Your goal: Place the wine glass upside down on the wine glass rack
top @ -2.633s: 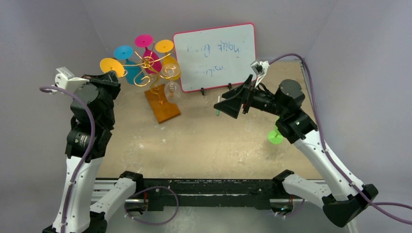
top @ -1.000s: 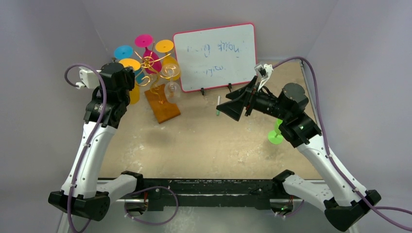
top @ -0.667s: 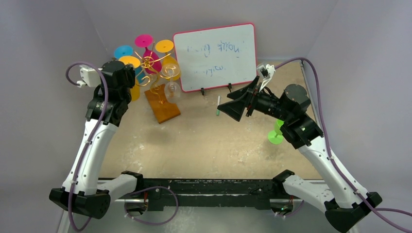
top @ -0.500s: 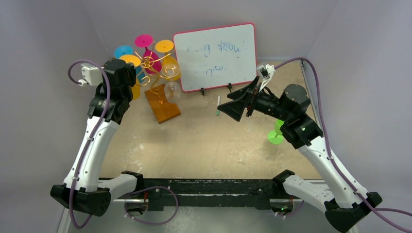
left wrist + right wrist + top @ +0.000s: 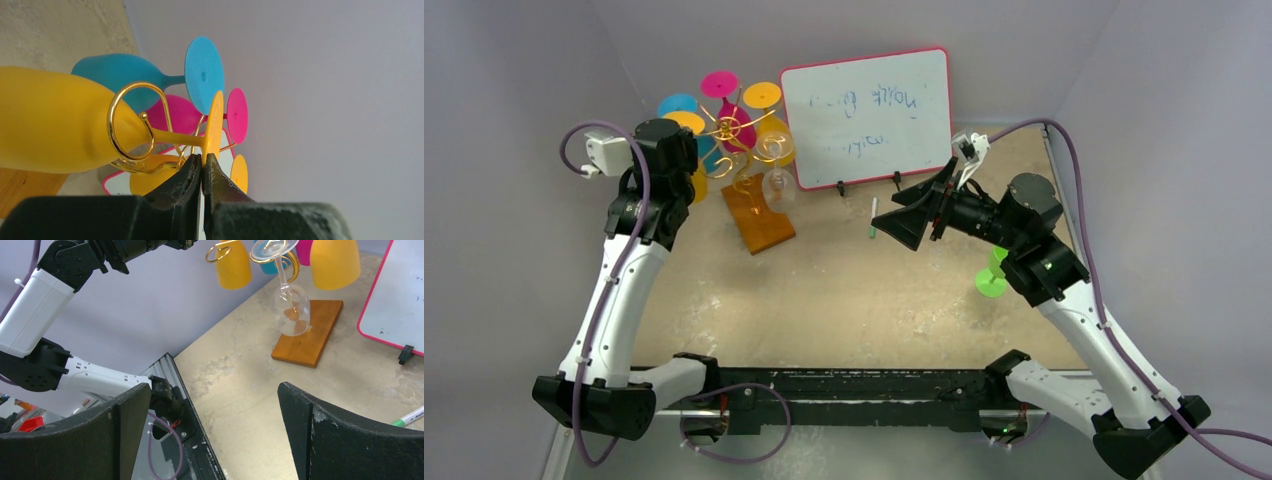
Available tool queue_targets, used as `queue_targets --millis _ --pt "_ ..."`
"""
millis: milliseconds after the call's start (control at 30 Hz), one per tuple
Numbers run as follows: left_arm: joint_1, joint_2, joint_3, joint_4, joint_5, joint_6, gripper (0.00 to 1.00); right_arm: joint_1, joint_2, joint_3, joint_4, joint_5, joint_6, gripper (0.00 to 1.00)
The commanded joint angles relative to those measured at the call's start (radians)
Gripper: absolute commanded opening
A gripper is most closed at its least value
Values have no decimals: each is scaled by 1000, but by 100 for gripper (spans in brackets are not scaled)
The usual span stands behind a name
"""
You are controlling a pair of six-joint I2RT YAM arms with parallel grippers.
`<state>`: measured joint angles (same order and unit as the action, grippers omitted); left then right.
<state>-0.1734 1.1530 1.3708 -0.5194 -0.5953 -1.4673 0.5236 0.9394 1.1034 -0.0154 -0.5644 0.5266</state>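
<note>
**Yellow glass hung mouth-down on the gold rack, its foot pinched by the left fingers**

The only writing to be found was a few lines of faint handwriting on the pink-framed whiteboard (image 5: 867, 115), which was propped just to the right of the rack. It was too pale to be read.

The yellow wine glass (image 5: 232, 265) was seen on the left side of the wine glass rack (image 5: 736, 150), with its stem caught in one gold curl (image 5: 131, 125). Its long axis was upright, with the foot uppermost and the mouth turned down towards the table (image 5: 844, 290). In the left wrist view the glass was shown lying sideways, the stem running across the picture to a foot seen edge-on.

The left gripper (image 5: 202, 167) was drawn together to a hairline gap, and the lower rim of that foot was pinched between its fingertips.

A blue glass (image 5: 125, 72), a pink glass (image 5: 180, 115), a second yellow glass (image 5: 334, 260) and a clear glass (image 5: 292, 310) were hung bowl-down on other arms. The clear glass hung directly over the brown wooden base (image 5: 307, 332).

The right gripper (image 5: 215, 430) was held above the table, well apart from the rack, with its fingers spread wide. A green marker (image 5: 873, 218) was lying near it, below the whiteboard. A green glass (image 5: 991, 282) was partly hidden behind the right arm.
</note>
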Motion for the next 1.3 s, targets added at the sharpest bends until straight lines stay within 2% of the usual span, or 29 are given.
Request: queue_targets --millis 0,567,1267 --pt "34 -12 -1 62 -23 -11 0 0 -15 33 25 16 -20 100" --pt "128 -42 -28 57 66 -27 0 1 -7 36 11 26 -33 100" --pt "132 -92 -64 39 148 -23 0 1 -10 31 -9 35 -41 100"
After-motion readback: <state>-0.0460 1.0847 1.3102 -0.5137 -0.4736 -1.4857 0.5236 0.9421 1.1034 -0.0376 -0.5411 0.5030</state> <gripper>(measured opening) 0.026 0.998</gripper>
